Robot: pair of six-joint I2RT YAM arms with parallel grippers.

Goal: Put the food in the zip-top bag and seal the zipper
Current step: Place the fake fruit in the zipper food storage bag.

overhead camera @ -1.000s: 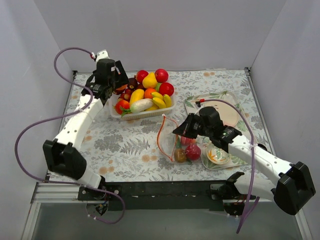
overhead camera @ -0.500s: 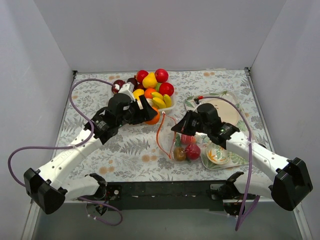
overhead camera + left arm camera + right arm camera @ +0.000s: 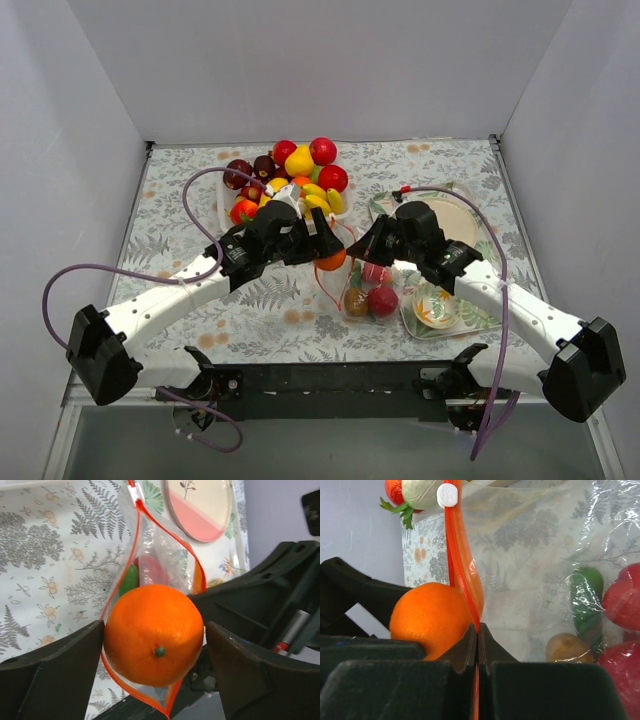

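Jaws first. Left gripper [image 3: 155, 645]: both fingers flank the orange [image 3: 150, 625] and appear to touch it on either side, with no gap visible. Right gripper [image 3: 478, 630]: fingers pressed together, pinching the zipper [image 3: 462, 565] at one lip of the zip-top bag [image 3: 535, 555].

Position, top view. The bag lies at about 5 o'clock from the table's middle. The orange hangs at the bag's 9 o'clock edge, right at the mouth. Through the film a few pieces show already inside: red [image 3: 622, 602], green [image 3: 586, 597] and a brownish one [image 3: 562, 650].

Orientation. The zipper's long axis runs roughly 12 to 6 in the top view, with the white slider [image 3: 447, 495] at the 12 o'clock end. The mouth gapes toward 9 o'clock, facing the left arm, and the bag's body spreads toward 3 o'clock. In the left wrist view the two lips bow apart into a narrow loop, with the orange over its lower half.

Step in hand, as judged: loading, with the orange at the threshold and not clearly inside.

Next move likely calls for letting the orange go right at the mouth. The right pinch should hold its lip up meanwhile. The opening looks barely wider than the fruit, so it could catch a lip.

More food [image 3: 300, 165] sits in the basket [image 3: 222, 200] at 12 o'clock, so sealing is some way off.
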